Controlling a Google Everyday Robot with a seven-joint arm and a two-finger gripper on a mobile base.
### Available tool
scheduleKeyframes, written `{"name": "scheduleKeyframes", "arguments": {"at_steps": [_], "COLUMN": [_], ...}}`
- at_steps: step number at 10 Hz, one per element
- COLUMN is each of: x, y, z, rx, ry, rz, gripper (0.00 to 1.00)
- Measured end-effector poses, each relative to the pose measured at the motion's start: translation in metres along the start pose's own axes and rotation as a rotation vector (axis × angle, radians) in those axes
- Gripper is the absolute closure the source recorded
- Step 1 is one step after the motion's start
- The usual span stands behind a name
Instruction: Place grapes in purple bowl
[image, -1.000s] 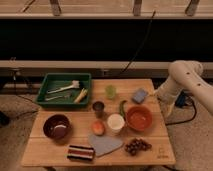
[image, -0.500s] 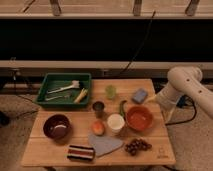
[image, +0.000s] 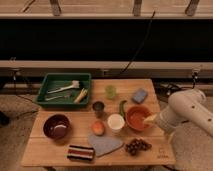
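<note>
Moving down toward the bowls, bringing the hand (image: 150, 119) spread wide, empty, beside the orange bowl (image: 135, 118). Leaving the grapes (image: 137, 146) lying at the tabletop (image: 45, 150) front edge, well apart from the purple bowl (image: 56, 126).

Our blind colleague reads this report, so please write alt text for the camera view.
A robot arm extends from the right, its open pincer by the orange bowl on a wooden table. The grapes lie near the front edge; the purple bowl stands at the left.
</note>
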Motion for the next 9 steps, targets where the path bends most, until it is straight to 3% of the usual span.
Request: {"name": "scheduleKeyframes", "arguments": {"at_steps": [4, 9], "x": [-0.032, -0.030], "y": [-0.009, -0.021], "z": [0.059, 0.085], "rx": [-0.022, -0.055], "ry": [-0.030, -0.039], "rz": [-0.031, -0.048], "gripper": [0.20, 0.20]}}
